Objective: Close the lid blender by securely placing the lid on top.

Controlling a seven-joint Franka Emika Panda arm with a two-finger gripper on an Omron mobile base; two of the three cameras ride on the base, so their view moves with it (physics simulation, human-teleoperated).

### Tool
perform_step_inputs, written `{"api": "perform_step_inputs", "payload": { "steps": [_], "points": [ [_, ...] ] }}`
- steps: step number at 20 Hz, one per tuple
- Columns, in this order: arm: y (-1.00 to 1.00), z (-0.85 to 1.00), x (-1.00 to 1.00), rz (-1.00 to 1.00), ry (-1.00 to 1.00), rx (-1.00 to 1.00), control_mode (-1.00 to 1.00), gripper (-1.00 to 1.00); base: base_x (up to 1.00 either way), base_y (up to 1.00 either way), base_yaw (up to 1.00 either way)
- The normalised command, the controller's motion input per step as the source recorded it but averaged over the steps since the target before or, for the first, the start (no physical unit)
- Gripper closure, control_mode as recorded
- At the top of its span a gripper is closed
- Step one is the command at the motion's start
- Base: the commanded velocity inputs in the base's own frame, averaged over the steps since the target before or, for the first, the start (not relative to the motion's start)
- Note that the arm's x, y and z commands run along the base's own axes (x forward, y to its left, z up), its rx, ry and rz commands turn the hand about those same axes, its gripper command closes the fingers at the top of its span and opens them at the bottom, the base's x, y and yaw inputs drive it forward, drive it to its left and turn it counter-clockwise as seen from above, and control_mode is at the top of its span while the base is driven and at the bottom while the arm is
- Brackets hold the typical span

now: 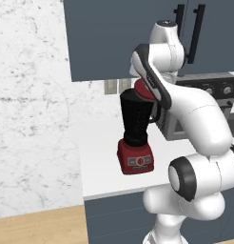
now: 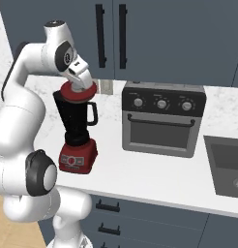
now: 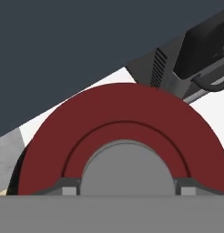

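— Progress?
— Mostly done, apparently. Red lid (image 2: 78, 91) on top of the blender (image 2: 76, 127), standing on the counter (image 2: 155, 169) at nine o'clock of the toaster oven (image 2: 162, 118).
— End effector (image 2: 81, 82)?
— Clamped on the lid's grey knob, fingers (image 3: 63, 185) either side.
— Remaining?
— Pressing down, confirming seating, then letting go. Impossible to tell whether fully seated.

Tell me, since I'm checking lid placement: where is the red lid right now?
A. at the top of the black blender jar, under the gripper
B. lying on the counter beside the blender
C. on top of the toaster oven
A: the red lid sits at the mouth of the black jar, with the gripper right over it.
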Motion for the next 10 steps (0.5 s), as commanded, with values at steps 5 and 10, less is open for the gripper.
{"api": "perform_step_inputs", "payload": {
  "steps": [5,10],
  "points": [
    [0.44,0.0,0.17,0.01,0.0,0.0,-1.0,1.0,0.0,0.0,0.0],
    [0.45,0.01,0.16,0.0,0.01,0.0,-1.0,1.0,0.0,0.0,0.0]
  ]
}}
